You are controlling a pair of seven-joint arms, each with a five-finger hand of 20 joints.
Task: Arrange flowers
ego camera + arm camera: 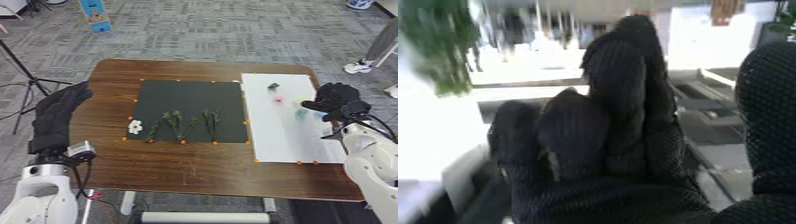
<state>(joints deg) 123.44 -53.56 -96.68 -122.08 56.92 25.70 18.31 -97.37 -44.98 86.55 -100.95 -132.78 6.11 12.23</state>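
In the head view my right hand (336,99) is over the right edge of the white sheet (284,142), its fingers relaxed, with nothing visible in them. The right wrist view shows the same hand (611,135) with its thumb apart from the fingers. My left hand (59,115) is open beside the table's left edge. A white flower (135,127) lies at the black mat's (188,97) lower left; leafy green stems (176,125) and thinner stems (211,124) are right of it. On the sheet are a dark green piece (273,86), a pink flower (278,100) and a pale green piece (301,114).
Small orange markers line the mat and sheet on the brown table (178,172). A black tripod (34,80) stands on the floor at the left. A blurred green plant (438,45) and a bright background appear in the right wrist view.
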